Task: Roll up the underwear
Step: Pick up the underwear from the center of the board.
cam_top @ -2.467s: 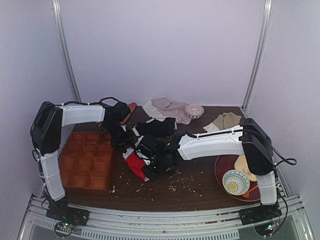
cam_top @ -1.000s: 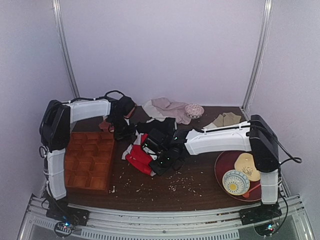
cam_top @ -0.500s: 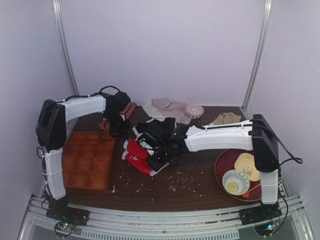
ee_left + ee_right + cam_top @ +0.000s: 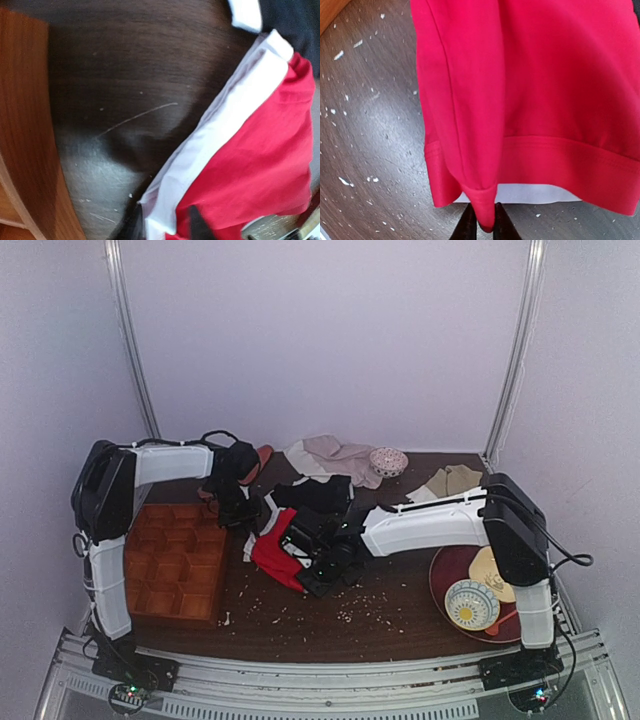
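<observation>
Red underwear (image 4: 272, 552) lies bunched in the middle of a dark wooden surface (image 4: 400, 615). It sits just right of a wooden tray (image 4: 160, 585) and just on the near side of black briefs (image 4: 318, 492). Two robot arms reach over it, one from each side.

The left pincer (image 4: 166, 229) hangs at the garment's far-left corner. In its wrist view the fingers stand parted on either side of the white waistband (image 4: 220, 120). They are too wide apart to pinch thin cloth, so it looks open rather than gripping.

The right pincer (image 4: 484, 226) is at the near-right edge, closed tight on a folded corner of the red hem, which rises between its two black fingers. That grip likely serves to carry the hem end over toward the waistband and start the roll, while the left side frees the other end.

The cloth is doubled in soft folds, not yet a tight roll, so the task seems to be in its early part. Pale crumbs (image 4: 345, 181) dot the surface around it.
</observation>
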### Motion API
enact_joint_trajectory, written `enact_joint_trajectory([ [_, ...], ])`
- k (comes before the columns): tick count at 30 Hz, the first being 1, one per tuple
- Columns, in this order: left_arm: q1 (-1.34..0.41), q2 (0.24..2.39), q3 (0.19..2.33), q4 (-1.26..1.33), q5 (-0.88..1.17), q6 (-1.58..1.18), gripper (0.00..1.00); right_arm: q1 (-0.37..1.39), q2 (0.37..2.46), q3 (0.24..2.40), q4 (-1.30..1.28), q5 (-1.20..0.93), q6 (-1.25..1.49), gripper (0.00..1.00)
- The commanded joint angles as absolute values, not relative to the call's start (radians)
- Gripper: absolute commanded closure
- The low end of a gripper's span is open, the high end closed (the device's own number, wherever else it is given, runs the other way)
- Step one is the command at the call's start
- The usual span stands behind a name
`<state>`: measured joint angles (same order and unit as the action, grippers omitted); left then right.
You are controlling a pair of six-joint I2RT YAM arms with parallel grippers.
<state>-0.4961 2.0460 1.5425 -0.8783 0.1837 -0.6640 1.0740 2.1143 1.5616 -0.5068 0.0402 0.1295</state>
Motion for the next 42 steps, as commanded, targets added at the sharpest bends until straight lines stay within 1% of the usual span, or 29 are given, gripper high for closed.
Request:
enact_joint_trajectory([
  [1, -0.489, 1.966, 1.538, -0.858, 0.218, -0.700, 0.58, 1.081, 2.048, 1.517, -0.496, 0.026, 0.146, 0.84],
  [3, -0.489, 1.942, 1.532, -0.865, 0.228, -0.715, 0.51, 1.080, 2.028, 1.507, -0.486, 0.019, 0.149, 0.80],
  [6, -0.489, 1.908, 1.500, -0.859, 0.252, -0.752, 0.40, 1.080, 2.015, 1.504, -0.482, 0.017, 0.153, 0.80],
  [7, -0.489, 1.897, 1.485, -0.852, 0.262, -0.774, 0.38, 1.081, 2.010, 1.503, -0.481, 0.018, 0.154, 0.79],
  [10, -0.490, 1.867, 1.422, -0.809, 0.299, -0.823, 0.37, 1.081, 1.992, 1.490, -0.467, 0.027, 0.154, 0.76],
  [12, -0.492, 1.849, 1.389, -0.785, 0.313, -0.853, 0.36, 1.081, 1.981, 1.483, -0.464, 0.033, 0.151, 0.75],
  [15, -0.502, 1.823, 1.331, -0.750, 0.342, -0.910, 0.33, 1.083, 1.963, 1.462, -0.448, 0.046, 0.144, 0.69],
  [25, -0.524, 1.820, 1.227, -0.657, 0.332, -1.062, 0.23, 1.086, 1.952, 1.454, -0.436, 0.048, 0.145, 0.68],
  [29, -0.524, 1.852, 1.229, -0.657, 0.290, -1.083, 0.25, 1.087, 1.947, 1.453, -0.437, 0.049, 0.147, 0.68],
  [31, -0.523, 1.864, 1.226, -0.649, 0.272, -1.093, 0.29, 1.087, 1.945, 1.449, -0.436, 0.051, 0.148, 0.68],
  [34, -0.524, 1.887, 1.228, -0.645, 0.249, -1.105, 0.39, 1.086, 1.939, 1.447, -0.436, 0.053, 0.149, 0.68],
  [39, -0.526, 1.904, 1.205, -0.634, 0.230, -1.124, 0.44, 1.087, 1.936, 1.448, -0.437, 0.058, 0.146, 0.68],
  [42, -0.525, 1.919, 1.196, -0.621, 0.228, -1.126, 0.52, 1.087, 1.939, 1.451, -0.436, 0.058, 0.146, 0.68],
])
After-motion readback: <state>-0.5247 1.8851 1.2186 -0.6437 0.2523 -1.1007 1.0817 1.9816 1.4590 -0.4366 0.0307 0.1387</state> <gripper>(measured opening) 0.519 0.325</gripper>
